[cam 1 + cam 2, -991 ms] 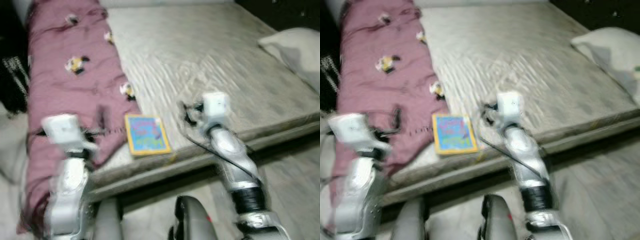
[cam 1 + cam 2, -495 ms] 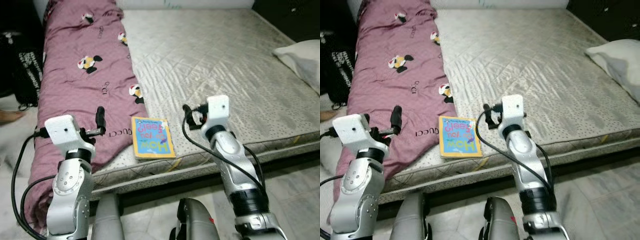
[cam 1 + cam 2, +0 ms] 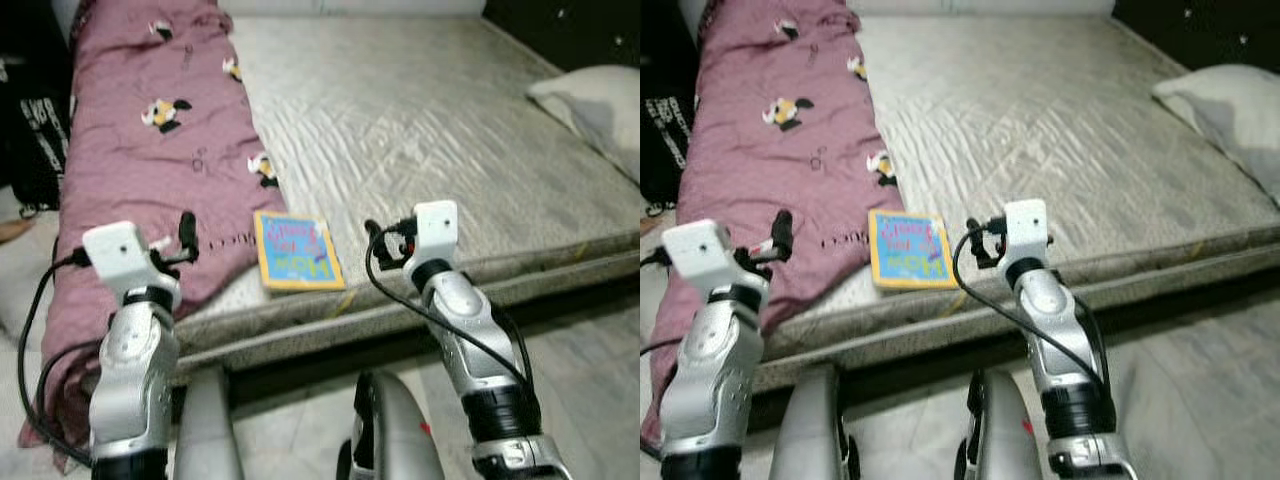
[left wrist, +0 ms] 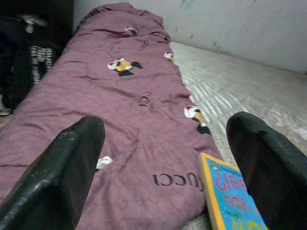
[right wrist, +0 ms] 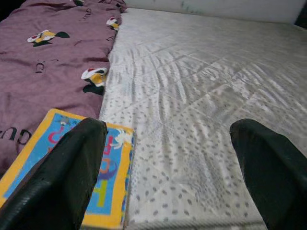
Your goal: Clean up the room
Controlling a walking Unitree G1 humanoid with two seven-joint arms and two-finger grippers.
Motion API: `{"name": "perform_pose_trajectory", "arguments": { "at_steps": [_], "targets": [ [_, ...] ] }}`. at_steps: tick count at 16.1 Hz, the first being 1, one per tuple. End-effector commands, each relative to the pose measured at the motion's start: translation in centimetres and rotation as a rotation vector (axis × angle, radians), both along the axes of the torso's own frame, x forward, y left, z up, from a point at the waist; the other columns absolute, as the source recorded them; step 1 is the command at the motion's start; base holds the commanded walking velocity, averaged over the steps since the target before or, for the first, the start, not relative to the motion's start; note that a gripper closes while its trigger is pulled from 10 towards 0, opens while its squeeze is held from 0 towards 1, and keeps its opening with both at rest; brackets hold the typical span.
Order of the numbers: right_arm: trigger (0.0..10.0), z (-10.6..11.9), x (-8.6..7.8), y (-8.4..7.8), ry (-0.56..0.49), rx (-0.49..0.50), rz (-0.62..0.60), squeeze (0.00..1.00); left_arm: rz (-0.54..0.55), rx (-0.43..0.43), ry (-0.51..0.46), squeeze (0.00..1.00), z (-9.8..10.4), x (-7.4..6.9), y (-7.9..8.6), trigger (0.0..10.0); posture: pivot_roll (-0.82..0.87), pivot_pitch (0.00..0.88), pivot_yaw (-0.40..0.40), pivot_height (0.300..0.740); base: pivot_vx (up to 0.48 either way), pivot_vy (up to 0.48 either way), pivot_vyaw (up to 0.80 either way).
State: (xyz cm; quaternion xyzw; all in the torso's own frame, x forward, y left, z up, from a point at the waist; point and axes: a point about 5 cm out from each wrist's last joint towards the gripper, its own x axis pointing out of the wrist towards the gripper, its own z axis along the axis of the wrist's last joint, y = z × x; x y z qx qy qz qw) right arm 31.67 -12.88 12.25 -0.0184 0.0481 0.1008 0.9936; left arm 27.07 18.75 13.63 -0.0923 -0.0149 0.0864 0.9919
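A thin book (image 3: 295,250) with a yellow border and a blue cover lies flat on the grey mattress (image 3: 430,130), near its front edge. A purple blanket (image 3: 150,150) with cartoon prints runs along the bed's left side and hangs over the edge; its hem touches the book's left side. My left gripper (image 4: 165,143) is open over the blanket's near end, left of the book (image 4: 230,196). Just right of the book (image 5: 91,167), my right gripper (image 5: 168,158) is open and well above the mattress edge. Neither holds anything.
A grey pillow (image 3: 590,100) lies at the bed's right side. Dark bags (image 3: 40,130) stand on the floor left of the bed. The mattress edge (image 3: 400,310) runs across in front of my legs, with grey tile floor (image 3: 590,360) to the right.
The camera has shifted and the bed sits slightly higher in view. Both arms keep their raised pose with open fingers. The book and blanket have not moved.
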Motion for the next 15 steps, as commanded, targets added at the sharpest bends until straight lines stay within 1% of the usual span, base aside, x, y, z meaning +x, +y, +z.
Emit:
{"name": "perform_pose_trajectory", "arguments": {
  "at_steps": [1, 2, 3, 6, 7, 8, 9, 14, 15],
  "targets": [
    [10.0, 0.6, 0.0, -0.5, -0.019, -0.001, -0.013, 0.0, -0.002, -0.014, -0.006, 0.0, 0.1, 0.5, -0.1, 10.0, -0.03, 0.09, -0.086, 0.567, 0.0, 0.0, 0.0],
    [10.0, 0.7, 0.1, -0.6, -0.028, -0.012, -0.015, 0.0, -0.004, -0.02, -0.009, 0.0, 0.1, 1.1, 0.0, 10.0, -0.04, 0.087, -0.082, 0.567, 0.0, 0.0, 0.0],
    [10.0, 0.8, 0.0, -0.8, -0.037, -0.019, -0.022, 0.0, 0.015, -0.058, 0.001, 0.0, -0.1, 1.8, 0.2, 10.0, -0.05, 0.09, -0.077, 0.567, 0.0, 0.0, 0.0],
    [10.0, 0.6, -0.7, -1.3, -0.023, -0.028, -0.027, 0.0, 0.029, -0.07, 0.031, 0.0, -0.5, 2.6, 0.5, 10.0, -0.06, 0.1, -0.071, 0.567, 0.0, 0.0, 0.0],
    [10.0, 0.7, -0.9, -1.2, -0.022, -0.029, -0.027, 0.0, 0.017, -0.06, 0.029, 0.0, -0.4, 2.9, 0.6, 10.0, -0.07, 0.128, -0.061, 0.567, 0.0, 0.0, 0.0],
    [10.0, 0.6, -1.2, -1.3, -0.011, -0.017, -0.025, 0.0, 0.014, -0.06, 0.04, 0.0, -0.7, 3.1, 0.6, 10.0, -0.07, 0.126, -0.06, 0.567, 0.0, 0.0, 0.0],
    [10.0, 0.5, -1.2, -1.3, -0.012, -0.008, -0.022, 0.0, 0.016, -0.056, 0.044, 0.0, -0.7, 3.1, 0.7, 10.0, -0.07, 0.126, -0.06, 0.562, 0.0, 0.0, 0.0],
    [10.0, 0.4, -1.5, -1.2, 0.002, -0.014, -0.019, 0.0, 0.026, -0.058, 0.032, 0.0, -0.4, 3.7, 0.9, 10.0, -0.07, 0.135, -0.059, 0.507, 0.0, 0.0, 0.0],
    [10.0, 0.4, -1.5, -1.2, 0.002, -0.013, -0.021, 0.0, 0.031, -0.061, 0.032, 0.0, -0.4, 3.8, 1.0, 10.0, -0.07, 0.132, -0.058, 0.507, 0.0, 0.0, 0.0]
  ]
}}
